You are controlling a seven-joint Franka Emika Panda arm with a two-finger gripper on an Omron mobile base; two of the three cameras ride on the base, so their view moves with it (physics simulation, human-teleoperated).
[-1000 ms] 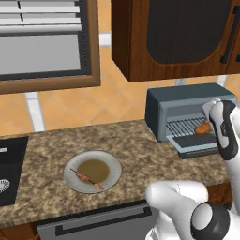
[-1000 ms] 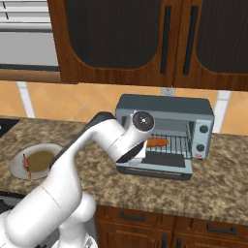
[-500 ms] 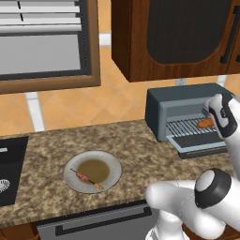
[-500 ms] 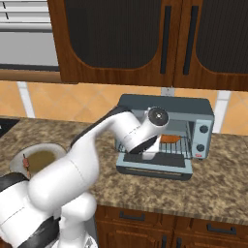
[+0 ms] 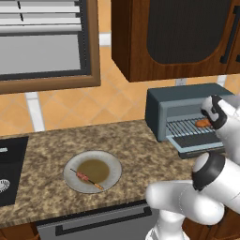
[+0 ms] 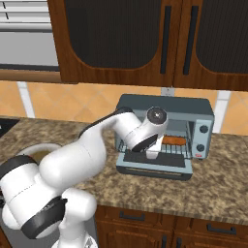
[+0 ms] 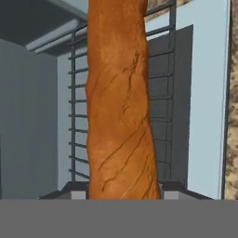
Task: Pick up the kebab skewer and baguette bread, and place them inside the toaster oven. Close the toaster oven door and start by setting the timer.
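Observation:
The baguette bread (image 5: 203, 123) (image 6: 174, 140) (image 7: 121, 102) hangs lengthwise just over the wire rack (image 5: 186, 127) inside the toaster oven (image 5: 178, 101) (image 6: 164, 104). My gripper (image 7: 123, 189) is shut on its near end, with a fingertip showing on each side of the loaf. The toaster oven door (image 5: 199, 144) (image 6: 155, 163) lies dropped open and flat toward me. Far to the left on the counter, the kebab skewer (image 5: 86, 178) rests on a grey plate (image 5: 112, 182). The oven's knobs (image 6: 203, 130) sit on its right face.
Dark wooden wall cabinets (image 5: 178, 37) hang directly above the oven. A black sink (image 5: 7, 173) occupies the counter's left end. The granite counter (image 5: 140, 154) runs between plate and oven. My white arm (image 6: 97, 145) spans the space in front of the oven.
The arm has carried the baguette from just inside the opening deeper into the oven cavity, over the rack. The grip stays the same and the skewer has not moved.

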